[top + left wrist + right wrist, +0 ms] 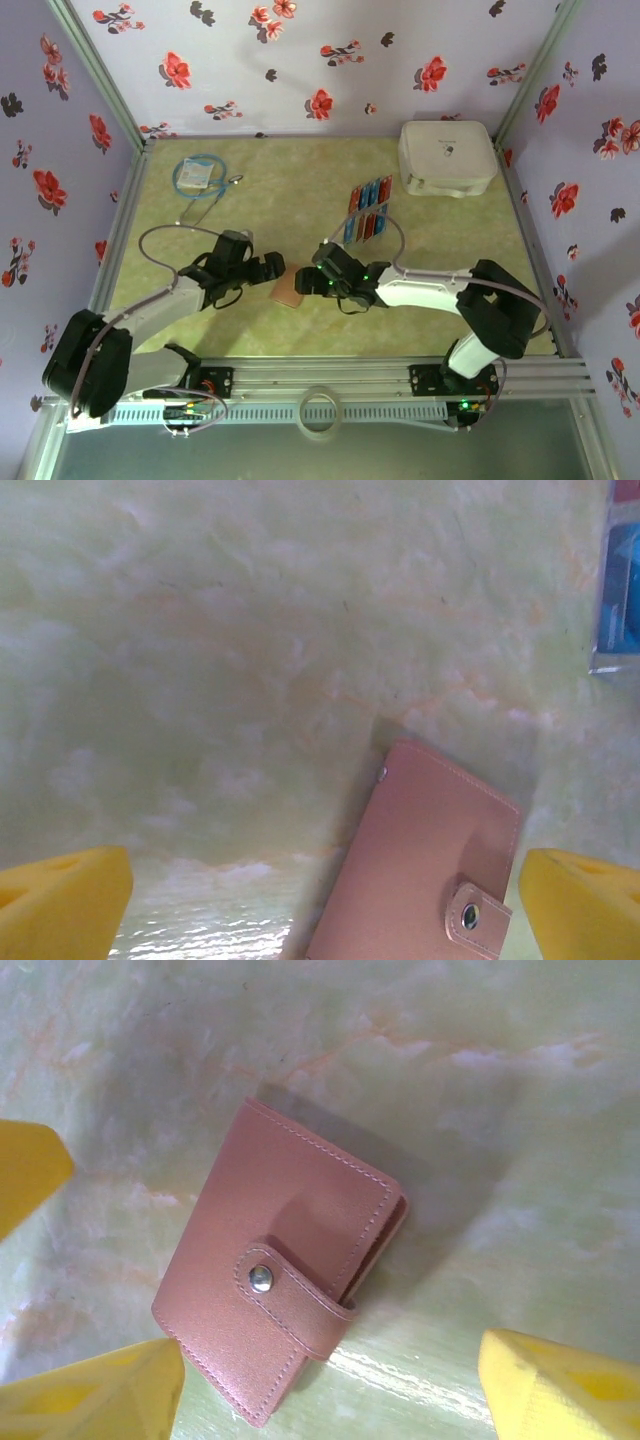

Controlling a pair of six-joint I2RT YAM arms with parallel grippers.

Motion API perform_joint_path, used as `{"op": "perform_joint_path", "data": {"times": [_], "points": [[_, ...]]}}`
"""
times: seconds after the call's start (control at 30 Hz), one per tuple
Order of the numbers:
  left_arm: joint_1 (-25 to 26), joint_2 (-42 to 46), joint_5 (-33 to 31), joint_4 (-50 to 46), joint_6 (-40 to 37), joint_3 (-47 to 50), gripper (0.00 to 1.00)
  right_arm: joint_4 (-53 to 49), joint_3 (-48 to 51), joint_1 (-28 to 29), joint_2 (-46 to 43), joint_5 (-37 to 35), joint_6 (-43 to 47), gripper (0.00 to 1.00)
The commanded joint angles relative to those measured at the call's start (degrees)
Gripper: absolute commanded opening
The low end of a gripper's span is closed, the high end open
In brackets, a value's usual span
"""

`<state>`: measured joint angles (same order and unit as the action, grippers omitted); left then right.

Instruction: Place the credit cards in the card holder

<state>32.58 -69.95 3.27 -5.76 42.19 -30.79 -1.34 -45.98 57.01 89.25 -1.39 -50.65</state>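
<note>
The small pinkish-brown leather card holder (280, 1270), snapped shut by its strap, lies flat on the pale green marbled table (300, 180) between the two grippers. The left gripper (320, 910) hovers just beside it, jaws spread wide and empty. The right gripper (320, 1400) hangs over it, jaws apart, clear of the leather. The red and blue credit cards (368, 210) lie in rows near the white box (447, 157).

Markings, legible: none. Small dark mark on lid of white case (447, 157), too small to read. Print on credit cards (368, 209) unresolved. Card holder (290, 1210) blank.
</note>
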Motion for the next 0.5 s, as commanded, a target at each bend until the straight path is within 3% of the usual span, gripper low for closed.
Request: {"op": "perform_joint_path", "data": {"times": [0.0,0.47], "points": [[2.34,-1.85,-0.24,3.17,2.4,-1.0,1.0,2.1,3.41,-1.35,-3.52,-1.47,-2.32,0.77],[12.04,-5.79,-4.27,7.76,7.35,-0.25,1.0,3.8,11.76,-5.24,-11.55,0.33,-3.49,0.73]]}}
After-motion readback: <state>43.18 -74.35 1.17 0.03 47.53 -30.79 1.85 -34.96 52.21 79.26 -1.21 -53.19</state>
